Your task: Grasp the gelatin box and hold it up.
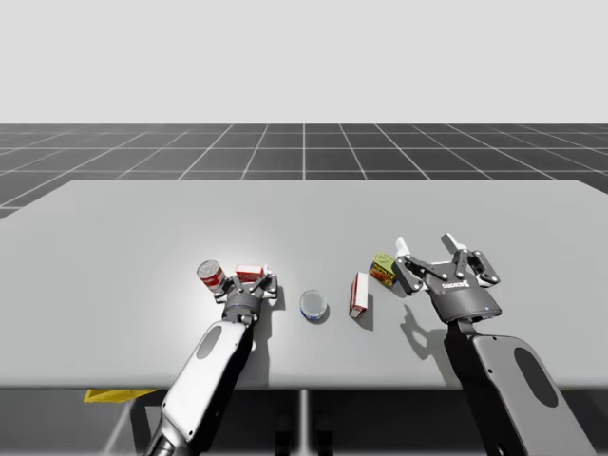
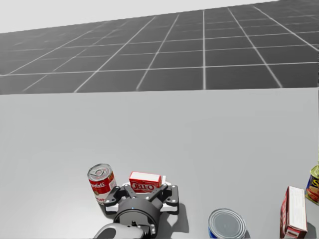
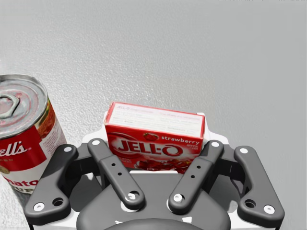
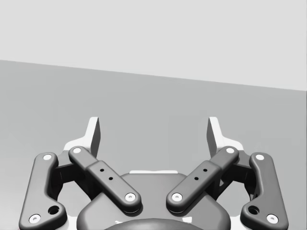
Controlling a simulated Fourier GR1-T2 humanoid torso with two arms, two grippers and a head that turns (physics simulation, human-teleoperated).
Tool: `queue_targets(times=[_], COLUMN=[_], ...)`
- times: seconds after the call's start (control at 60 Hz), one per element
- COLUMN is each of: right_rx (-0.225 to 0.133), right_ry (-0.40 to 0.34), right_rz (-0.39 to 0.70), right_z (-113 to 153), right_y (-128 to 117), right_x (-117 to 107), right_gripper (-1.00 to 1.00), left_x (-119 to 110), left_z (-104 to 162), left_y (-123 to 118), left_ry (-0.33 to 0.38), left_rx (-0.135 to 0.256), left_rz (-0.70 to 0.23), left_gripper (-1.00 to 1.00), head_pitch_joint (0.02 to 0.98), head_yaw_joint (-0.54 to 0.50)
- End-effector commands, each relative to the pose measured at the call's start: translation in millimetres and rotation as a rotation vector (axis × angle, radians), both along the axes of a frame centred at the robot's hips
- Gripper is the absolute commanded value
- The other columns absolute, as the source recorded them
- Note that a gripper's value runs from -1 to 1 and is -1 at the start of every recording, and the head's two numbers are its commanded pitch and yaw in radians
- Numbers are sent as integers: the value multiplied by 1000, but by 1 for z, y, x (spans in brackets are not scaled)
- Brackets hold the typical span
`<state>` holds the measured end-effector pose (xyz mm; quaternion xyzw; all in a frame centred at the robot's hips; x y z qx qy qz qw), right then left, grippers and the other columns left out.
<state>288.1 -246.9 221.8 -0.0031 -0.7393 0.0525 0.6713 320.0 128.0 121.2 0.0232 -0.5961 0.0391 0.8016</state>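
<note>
The gelatin box (image 3: 154, 139) is small and red with a white top, and stands upright between the fingers of my left gripper (image 3: 154, 148). Both fingers press its sides, so the gripper is shut on it. In the high view the gelatin box (image 1: 250, 273) sits low at the table, left of centre, with my left gripper (image 1: 253, 281) around it. The head view shows the same gelatin box (image 2: 145, 181) in that gripper (image 2: 144, 190). My right gripper (image 1: 427, 251) hovers open at the right, and between its fingers (image 4: 94, 133) there is nothing.
A red-and-white soup can (image 1: 211, 275) stands just left of the gelatin box, close to the gripper's outer link. A blue-rimmed can (image 1: 313, 304), a tall red-and-white box (image 1: 359, 294) and a green-yellow can (image 1: 383, 269) stand on the grey table (image 1: 114, 237) between my arms.
</note>
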Motion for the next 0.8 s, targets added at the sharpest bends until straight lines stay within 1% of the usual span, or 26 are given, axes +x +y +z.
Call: queue_targets(times=[0.017, 0.167, 0.267, 0.317, 0.367, 0.4, 0.467, 0.517, 0.567, 0.583, 0.633, 0.65, 0.733, 0.75, 0.8], right_rx=[0, -2, -2, -3, -4, -2, -3, -3, -5, -5, -5, -5, -7, -7, -8], right_ry=[0, -2, -3, -3, -4, -4, -6, -5, -5, -5, -4, -4, -4, -4, -5], right_rz=[-3, -5, -6, -7, -8, -8, -9, -8, -8, -9, -9, -10, -9, -9, -10], right_z=[0, 0, 0, 0, 0, 0, 0, 0, 0, 0, 0, 0, 0, 0, 0], right_y=[-1, -1, -2, -2, -2, -2, -2, -2, -2, -2, -2, -3, -2, -2, -2], right_x=[0, -1, 0, 0, 0, 0, 0, 1, 1, 1, 1, 1, 1, 1, 1], right_gripper=[-1000, -1000, -1000, -1000, -1000, -1000, -1000, -1000, -1000, -1000, -1000, -1000, -1000, -1000, -1000], left_x=[-4, -5, -5, -6, -7, -8, -9, -11, -11, -12, -13, -13, -14, -15, -15], left_z=[-14, -14, -12, -7, 2, 10, 26, 40, 48, 55, 63, 71, 88, 97, 106], left_y=[3, 2, 1, 1, 0, -1, -2, -3, -4, -4, -4, -5, -5, -5, -5], left_ry=[34, 31, 24, 20, 4, -3, -31, -49, -62, -72, -85, -100, -131, -150, -168], left_rx=[-7, -4, -5, -14, -15, -26, -24, -31, -30, -34, -32, -33, -35, -34, -38], left_rz=[-89, -95, -101, -109, -117, -126, -140, -157, -162, -168, -172, -174, -185, -188, -189], left_gripper=[952, 989, 1000, 1000, 1000, 1000, 1000, 1000, 1000, 1000, 1000, 1000, 1000, 998, 1000], head_pitch_joint=[473, 404, 394, 394, 398, 401, 406, 407, 408, 408, 408, 408, 411, 411, 411], head_yaw_joint=[191, 195, 195, 196, 199, 201, 203, 205, 205, 206, 206, 206, 207, 207, 208])
